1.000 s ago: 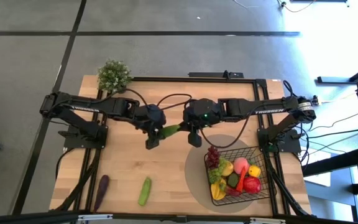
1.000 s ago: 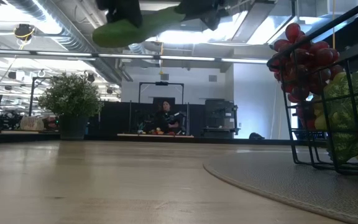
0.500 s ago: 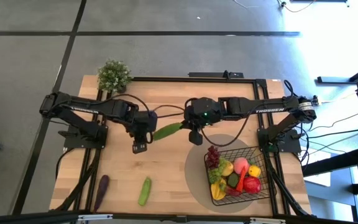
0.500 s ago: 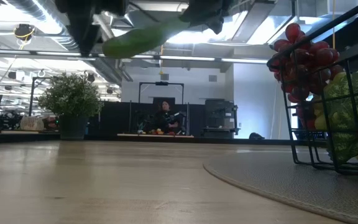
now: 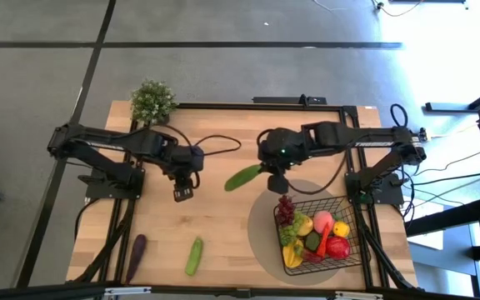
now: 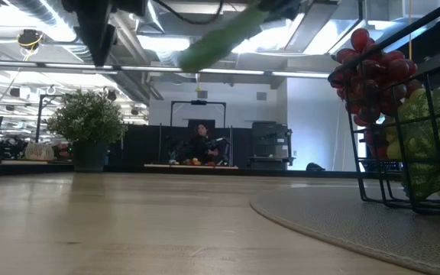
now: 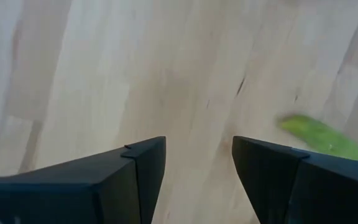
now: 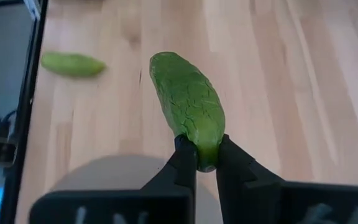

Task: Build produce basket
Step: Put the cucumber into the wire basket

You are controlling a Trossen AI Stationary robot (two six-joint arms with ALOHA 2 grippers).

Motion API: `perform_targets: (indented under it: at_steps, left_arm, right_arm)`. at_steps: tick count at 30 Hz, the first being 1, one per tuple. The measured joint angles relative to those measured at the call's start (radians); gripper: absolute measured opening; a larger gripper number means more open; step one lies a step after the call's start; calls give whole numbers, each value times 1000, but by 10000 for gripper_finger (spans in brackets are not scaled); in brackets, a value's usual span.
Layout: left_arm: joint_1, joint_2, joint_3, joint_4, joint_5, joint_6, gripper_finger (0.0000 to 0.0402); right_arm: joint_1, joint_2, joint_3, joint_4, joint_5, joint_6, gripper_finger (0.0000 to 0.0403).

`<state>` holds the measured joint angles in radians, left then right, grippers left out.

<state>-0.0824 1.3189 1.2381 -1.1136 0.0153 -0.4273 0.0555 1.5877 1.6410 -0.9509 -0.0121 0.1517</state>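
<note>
Above the counter's (image 5: 165, 242) middle, the right pincer (image 5: 267, 172) is clamped on one tip of a cucumber (image 5: 243, 177), which juts out sideways in the air, just short of the basket (image 5: 283, 236). The right wrist view shows how little is held: only the narrow end sits between the fingers (image 8: 182, 163), with the whole body hanging free beyond them.

That is the main risk. A long smooth fruit pinched at its tip can swing or slip out during the carry, dropping onto the counter or the grey mat (image 5: 263, 246) instead of into the basket. The basket is already heaped with grapes (image 5: 286, 208), a peach (image 5: 323, 220) and more, so a cucumber released flat on top may roll off the pile or catch across the rim. A tilt, tip down, into a gap would likely seat it better.

Off to the left, the left pincer (image 5: 182, 192) hangs over bare wood with its fingers apart and nothing between them. A second cucumber (image 5: 194, 255) and an eggplant (image 5: 136, 254) lie near the front edge, yet to be collected.
</note>
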Motion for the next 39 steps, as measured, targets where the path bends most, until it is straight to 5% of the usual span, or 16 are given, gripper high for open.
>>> perform_targets:
  at_steps: [21, 33, 39]
  left_arm:
    - [-23, -95, 1, 93, -83, -35, 174]
    - [-23, -95, 1, 143, -82, -34, 174]
    - [-23, -95, 1, 143, -82, -34, 174]
  right_arm:
    - [224, 0, 265, -632, -166, 265, 16]
    - [371, -35, 232, -622, -278, 473, 16]
    - [435, -36, 197, -619, -224, 580, 16]
